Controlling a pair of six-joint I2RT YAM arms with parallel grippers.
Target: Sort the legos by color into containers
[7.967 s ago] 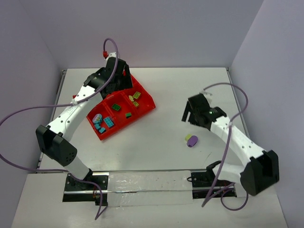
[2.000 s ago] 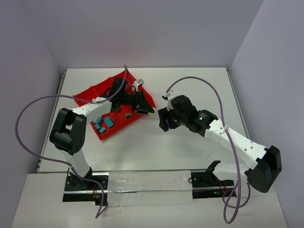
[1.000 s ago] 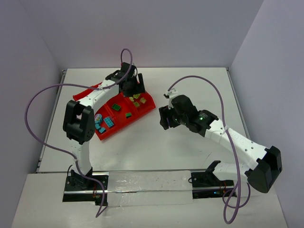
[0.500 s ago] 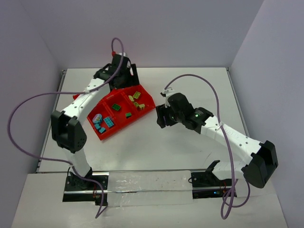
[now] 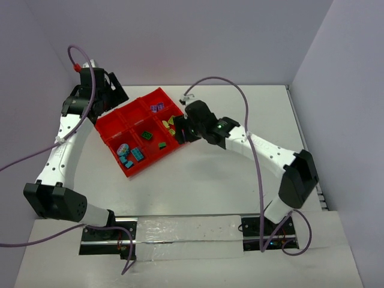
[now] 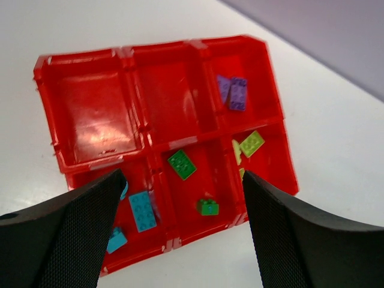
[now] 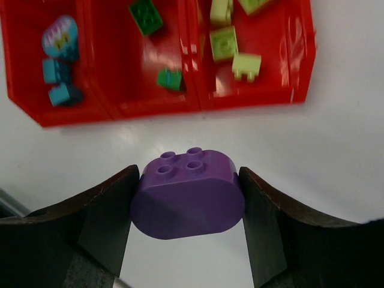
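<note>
Top external view shows one white table (image 5: pixel 240 186) with two arms bolted at its near edge and one red tray (image 5: pixel 110 129) of six square compartments, set two by three. Past the tray's left side the left arm (image 5: pixel 57 157) reaches to its far-left corner, where the left gripper (image 6: pixel 183 180) hangs above the tray, its two fingers (image 6: pixel 66 234) spread wide apart. At the tray's right corner the right arm (image 5: pixel 267 151) ends in the right gripper (image 7: pixel 187 210), whose two fingers press on either side of one purple rounded brick (image 7: pixel 187 192), four studs up, over bare table just beside the tray's near wall. Along that near wall run three compartments: the left one holds one multicolour clump (image 7: pixel 60 36) and three teal bricks (image 7: pixel 57 69), the middle one two green bricks (image 7: pixel 146 16), apart, and the right one four yellow-green bricks (image 7: pixel 223 42). Behind the yellow-green compartment, in the tray's far row, two purple bricks (image 6: pixel 232 93) lie side by side
</note>
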